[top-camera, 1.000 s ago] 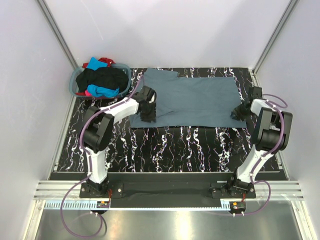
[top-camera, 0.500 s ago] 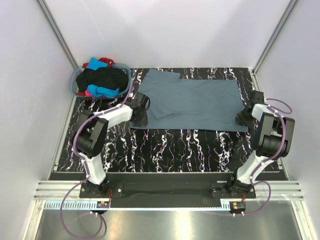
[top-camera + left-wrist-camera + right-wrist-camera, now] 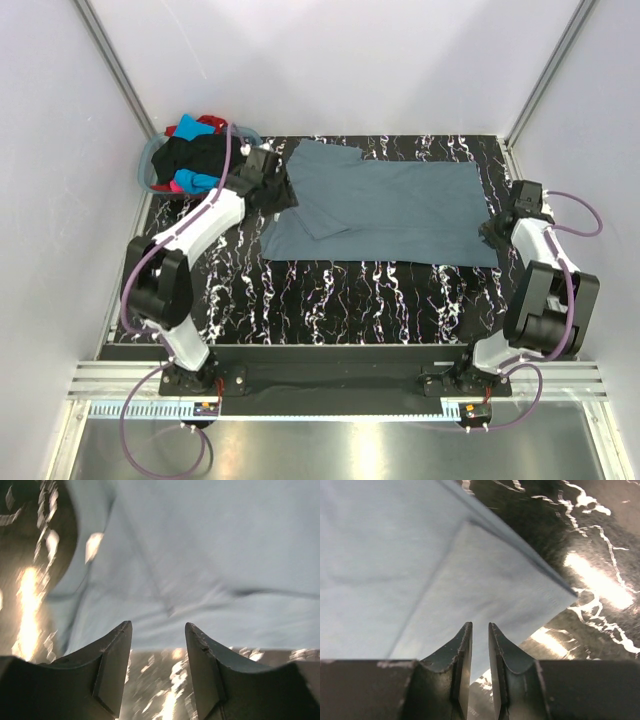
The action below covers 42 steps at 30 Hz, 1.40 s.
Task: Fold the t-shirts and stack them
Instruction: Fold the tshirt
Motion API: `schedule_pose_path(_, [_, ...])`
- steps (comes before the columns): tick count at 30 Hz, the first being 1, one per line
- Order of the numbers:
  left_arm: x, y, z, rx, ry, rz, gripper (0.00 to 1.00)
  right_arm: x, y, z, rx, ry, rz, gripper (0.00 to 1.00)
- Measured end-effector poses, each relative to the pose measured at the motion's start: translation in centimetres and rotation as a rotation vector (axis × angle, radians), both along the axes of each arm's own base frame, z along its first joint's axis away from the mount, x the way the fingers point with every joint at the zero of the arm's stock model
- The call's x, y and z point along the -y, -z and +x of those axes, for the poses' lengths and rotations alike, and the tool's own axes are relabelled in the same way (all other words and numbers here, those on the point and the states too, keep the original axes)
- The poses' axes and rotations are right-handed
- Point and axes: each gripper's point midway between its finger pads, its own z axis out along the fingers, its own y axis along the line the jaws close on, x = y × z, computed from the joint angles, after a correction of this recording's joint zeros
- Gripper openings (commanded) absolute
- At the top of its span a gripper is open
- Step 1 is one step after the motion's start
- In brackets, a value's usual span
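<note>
Left hand (image 3: 272, 188), fingers spread and grasping nothing, is held at the far-left sleeve of the slate blue-grey cotton t-shirt (image 3: 400, 205), which is spread flat on the black marbled bench (image 3: 350, 295) with its long axis left to right. Right hand (image 3: 497, 232), nearly closed but empty, is poised over the shirt's near-right corner.

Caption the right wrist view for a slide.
Right pincer, nearly closed and empty, hovering above the folded corner of the slate blue-grey t-shirt.

Bright even overhead view, blurred left wrist, glare on marble
</note>
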Motion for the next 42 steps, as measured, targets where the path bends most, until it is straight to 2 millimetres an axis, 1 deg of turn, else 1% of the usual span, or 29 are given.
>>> schedule_pose_path(2, [0.8, -0.9, 1.8, 0.026, -0.003, -0.043, 0.51, -0.2, -1.2, 0.2, 0.039, -0.009, 0.003, 0.27])
schedule_pose_path(3, [1.4, -0.7, 2.4, 0.028, -0.002, -0.067, 0.51, -0.4, -1.6, 0.4, 0.057, -0.016, 0.01, 0.27])
schedule_pose_path(5, [2.3, 0.6, 2.9, 0.005, 0.002, -0.094, 0.51, -0.9, -2.3, 0.5, 0.093, -0.031, 0.022, 0.28])
schedule_pose_path(6, [2.9, 1.8, 2.8, -0.021, 0.004, -0.101, 0.5, -1.1, -2.4, 0.4, 0.101, -0.037, 0.029, 0.28])
schedule_pose_path(9, [4.4, 5.1, 2.2, -0.101, 0.007, -0.109, 0.49, -1.9, -2.6, 0.2, 0.125, -0.06, 0.056, 0.29])
schedule_pose_path(11, [5.2, 6.8, 1.5, -0.144, 0.006, -0.108, 0.5, -2.2, -2.6, 0.3, 0.13, -0.071, 0.07, 0.28])
schedule_pose_path(13, [5.9, 7.7, 0.7, -0.17, 0.008, -0.105, 0.49, -2.4, -2.6, 0.3, 0.134, -0.078, 0.079, 0.28])
schedule_pose_path(17, [6.9, 8.7, -0.7, -0.193, 0.007, -0.102, 0.46, -2.5, -2.8, 0.5, 0.142, -0.083, 0.082, 0.28])
schedule_pose_path(19, [6.8, 9.2, -1.3, -0.208, 0.0, -0.096, 0.45, -2.5, -2.8, 0.6, 0.146, -0.083, 0.081, 0.28])
schedule_pose_path(20, [6.7, 9.4, -1.4, -0.212, -0.003, -0.093, 0.43, -2.5, -2.8, 0.6, 0.149, -0.083, 0.079, 0.29])
schedule_pose_path(24, [6.7, 9.7, -1.1, -0.214, -0.017, -0.095, 0.4, -2.4, -2.8, 0.8, 0.153, -0.084, 0.078, 0.28])
schedule_pose_path(26, [6.5, 10.2, -1.0, -0.22, -0.024, -0.089, 0.36, -2.4, -2.8, 0.8, 0.152, -0.084, 0.078, 0.29])
schedule_pose_path(30, [6.4, 10.9, -1.0, -0.23, -0.029, -0.078, 0.36, -2.4, -2.8, 0.8, 0.152, -0.083, 0.078, 0.28])
schedule_pose_path(42, [6.9, 9.2, 0.7, -0.173, -0.03, -0.087, 0.29, -2.4, -2.7, 0.8, 0.149, -0.083, 0.078, 0.28])
